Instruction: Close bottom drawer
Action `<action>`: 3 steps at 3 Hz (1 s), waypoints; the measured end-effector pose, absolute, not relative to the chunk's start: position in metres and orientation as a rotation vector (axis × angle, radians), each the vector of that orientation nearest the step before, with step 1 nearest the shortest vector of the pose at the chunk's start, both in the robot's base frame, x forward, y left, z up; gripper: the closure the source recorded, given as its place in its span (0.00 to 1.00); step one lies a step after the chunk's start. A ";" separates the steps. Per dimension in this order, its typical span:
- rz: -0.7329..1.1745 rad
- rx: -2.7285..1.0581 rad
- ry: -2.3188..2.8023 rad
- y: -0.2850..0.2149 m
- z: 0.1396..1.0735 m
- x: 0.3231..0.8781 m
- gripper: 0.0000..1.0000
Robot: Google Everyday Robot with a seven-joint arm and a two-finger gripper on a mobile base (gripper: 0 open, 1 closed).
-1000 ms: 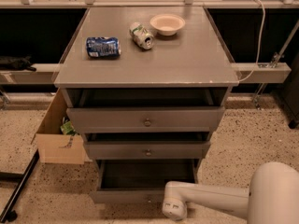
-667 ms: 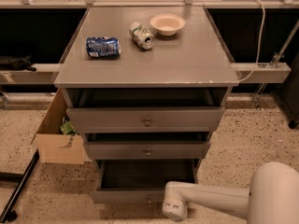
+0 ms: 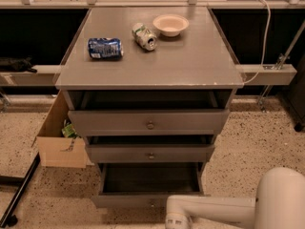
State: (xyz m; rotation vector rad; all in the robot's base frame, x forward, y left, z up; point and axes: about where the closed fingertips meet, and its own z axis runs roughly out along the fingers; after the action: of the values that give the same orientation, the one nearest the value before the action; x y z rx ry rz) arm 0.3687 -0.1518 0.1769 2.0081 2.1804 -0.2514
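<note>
Speckled floor under a grey cabinet (image 3: 157, 66), with the bottom drawer (image 3: 150, 181) pulled well out at the cabinet's foot, its shallow box bare inside. Judged to be the approach step: gripper (image 3: 174, 220) low in front of the cabinet, close by that drawer's front, shut, contact impossible to tell; next, meet the plain front squarely and push straight in toward the cabinet. Higher in the cabinet, two knobbed drawers (image 3: 148, 122) ajar; on the cabinet's top a seemingly empty bowl (image 3: 170, 25) and two cans (image 3: 105, 48) on their sides; left of the cabinet, a cardboard box (image 3: 59, 149) holding something green.
</note>
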 end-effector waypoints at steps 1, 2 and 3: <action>-0.381 1.954 2.175 -0.121 0.174 0.393 1.00; -0.416 1.871 2.145 -0.070 0.184 0.461 1.00; -0.385 1.820 2.089 -0.020 0.209 0.530 1.00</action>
State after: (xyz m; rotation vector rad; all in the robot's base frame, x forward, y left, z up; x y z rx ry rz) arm 0.5304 -0.0204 0.2088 1.8202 2.0894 -0.3855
